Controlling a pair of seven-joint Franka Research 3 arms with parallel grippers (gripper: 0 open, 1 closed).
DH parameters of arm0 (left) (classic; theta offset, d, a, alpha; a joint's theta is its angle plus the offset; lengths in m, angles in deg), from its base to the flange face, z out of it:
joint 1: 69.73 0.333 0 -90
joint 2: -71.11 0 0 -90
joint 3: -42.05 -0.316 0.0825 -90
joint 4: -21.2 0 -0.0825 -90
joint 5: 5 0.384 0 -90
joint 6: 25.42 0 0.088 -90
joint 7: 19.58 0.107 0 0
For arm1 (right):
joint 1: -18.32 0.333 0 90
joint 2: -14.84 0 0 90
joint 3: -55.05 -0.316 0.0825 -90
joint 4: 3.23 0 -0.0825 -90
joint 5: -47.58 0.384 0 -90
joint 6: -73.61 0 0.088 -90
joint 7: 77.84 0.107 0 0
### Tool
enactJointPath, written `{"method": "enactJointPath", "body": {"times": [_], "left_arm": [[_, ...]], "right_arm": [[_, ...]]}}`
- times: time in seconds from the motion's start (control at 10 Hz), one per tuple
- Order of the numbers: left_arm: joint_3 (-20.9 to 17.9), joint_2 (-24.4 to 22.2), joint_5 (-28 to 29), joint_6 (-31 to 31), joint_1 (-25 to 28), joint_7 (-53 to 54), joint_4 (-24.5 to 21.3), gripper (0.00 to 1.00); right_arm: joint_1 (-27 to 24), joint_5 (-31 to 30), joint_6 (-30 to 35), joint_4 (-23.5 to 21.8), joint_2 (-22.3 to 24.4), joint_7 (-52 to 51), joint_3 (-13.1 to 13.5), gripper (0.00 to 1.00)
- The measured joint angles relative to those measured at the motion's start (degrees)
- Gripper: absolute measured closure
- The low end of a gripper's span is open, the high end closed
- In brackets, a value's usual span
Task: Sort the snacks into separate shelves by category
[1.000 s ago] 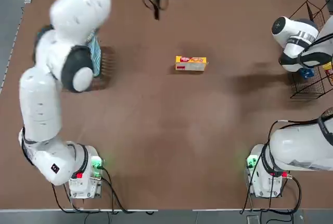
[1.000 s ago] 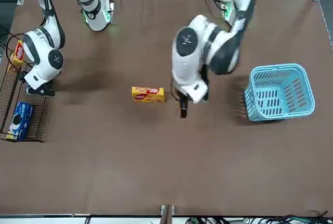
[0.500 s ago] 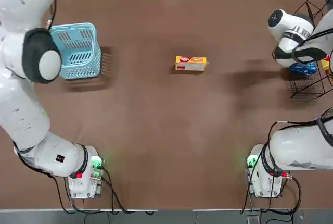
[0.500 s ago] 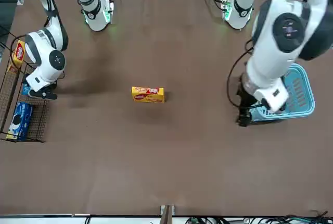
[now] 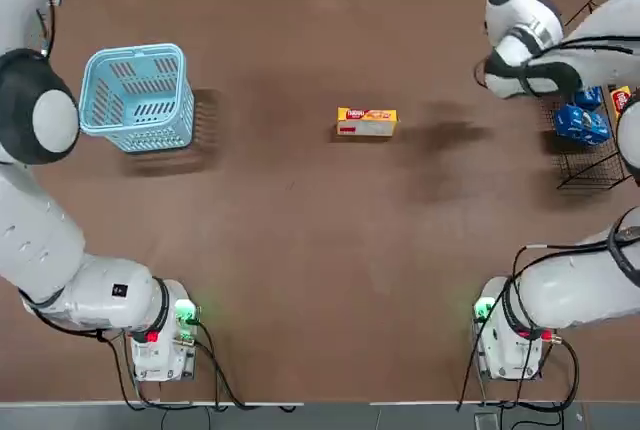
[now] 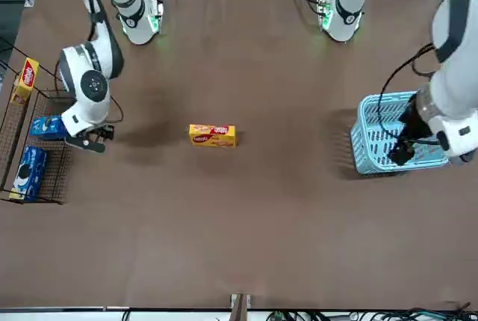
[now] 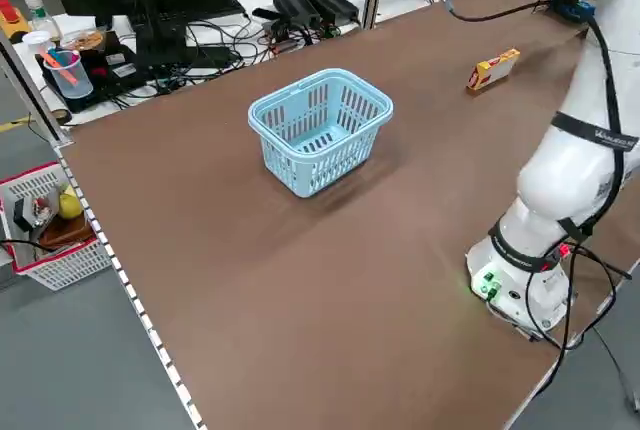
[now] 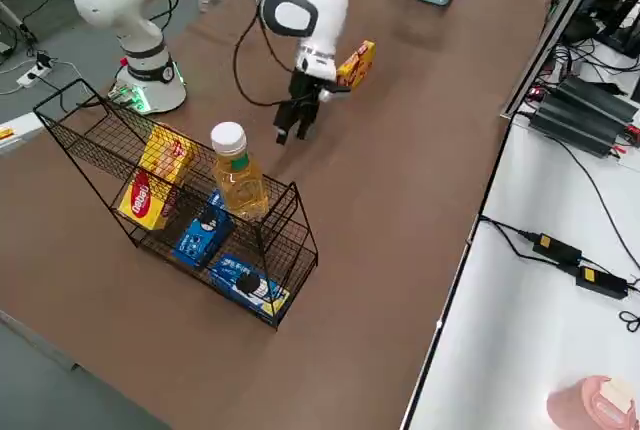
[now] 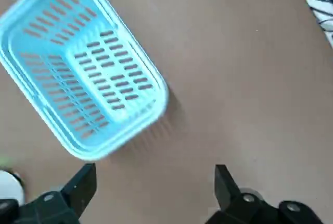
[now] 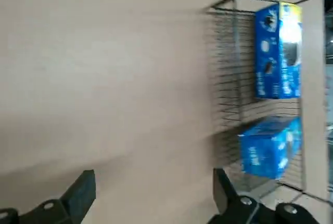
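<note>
Two blue packets [image 8: 203,234] [image 8: 248,288]; two yellow boxes [image 5: 366,121] [image 8: 170,154] [image 8: 141,200].

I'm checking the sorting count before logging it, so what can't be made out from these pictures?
- Black wire rack: the top view's right edge cuts it off, so the yellow box there barely shows.
- Left gripper: in the front view it hangs before the light blue plastic basket, hiding part of the inside.
- Long yellow box with a red logo on the table: its print is too small to read.
- Clear bottle: hides part of the rack in the right side view.
</note>
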Motion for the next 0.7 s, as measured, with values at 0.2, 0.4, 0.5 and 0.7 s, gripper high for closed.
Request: {"method": "enactJointPath", "body": {"times": [0.2, 0.4, 0.5, 0.7], "left_arm": [[0.99, -3.18, -2.6, 2.64, 4.3, 23.29, -0.65, 0.0], [1.28, -5.39, -2.91, 4.22, 4.65, 35.0, -1.25, 0.0], [1.78, -5.87, -2.91, 3.88, 4.55, 36.64, -1.57, 0.0], [2.42, -7.67, -3.07, 1.36, 4.33, 40.3, -5.03, 0.0]], "right_arm": [[5.33, 11.47, -0.06, 4.08, 0.22, 2.24, -0.12, 0.01], [8.71, 22.26, -1.31, 5.97, 0.27, 3.5, -0.16, 0.01], [8.96, 26.83, -3.45, 5.97, 0.24, 3.73, -0.13, 0.01], [8.94, 35.71, -6.95, 5.83, -0.03, 4.15, 0.09, 0.01]]}}
